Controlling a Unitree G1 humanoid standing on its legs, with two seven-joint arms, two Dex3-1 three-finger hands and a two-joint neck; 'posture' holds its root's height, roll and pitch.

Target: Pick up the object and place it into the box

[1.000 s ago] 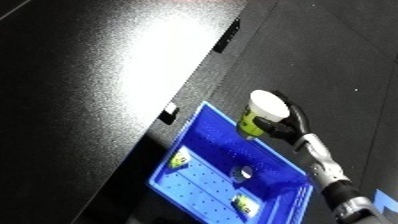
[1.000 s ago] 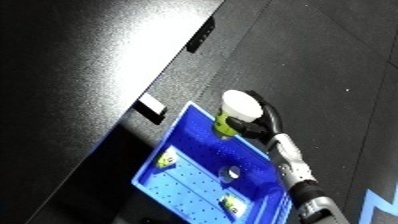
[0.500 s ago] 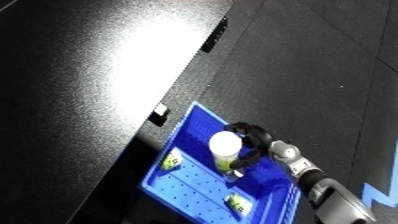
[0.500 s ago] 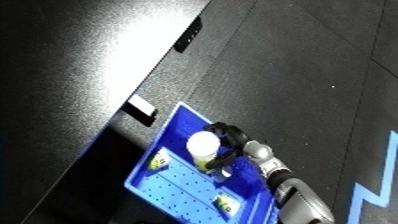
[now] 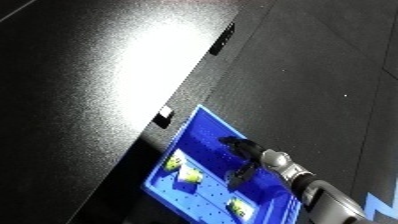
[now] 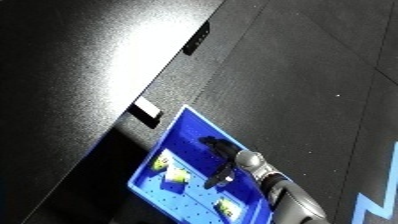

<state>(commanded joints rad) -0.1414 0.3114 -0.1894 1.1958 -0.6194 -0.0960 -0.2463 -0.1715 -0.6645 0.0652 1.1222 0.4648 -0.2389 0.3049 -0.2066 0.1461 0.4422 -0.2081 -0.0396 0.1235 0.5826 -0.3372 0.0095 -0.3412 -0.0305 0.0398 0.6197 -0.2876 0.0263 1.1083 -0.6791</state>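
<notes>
A blue bin [image 5: 207,129] stands on the dark floor beside a black table. My right hand [image 5: 242,156] reaches in over the middle of the bin from the lower right, with its fingers [image 5: 234,179] relaxed and pointing down and nothing between them. The white and yellow-green cup [image 5: 189,175] lies on the bin's floor just left of those fingers, apart from the hand. Two other yellow-green items lie in the bin, one [image 5: 175,161] near its left wall and one [image 5: 238,207] near its lower end. My left hand is out of sight.
The black table [image 5: 98,85] with a bright glare fills the left side, its edge running along the bin. A small white tag [image 5: 164,116] sits on that edge. Dark floor [image 5: 320,75] lies to the right, with blue tape [image 5: 387,210] at the lower right.
My right hand brought the cup from the bin's far edge down into the bin and let it go. The cup now lies on the bin's floor. The camera has shifted only slightly.
</notes>
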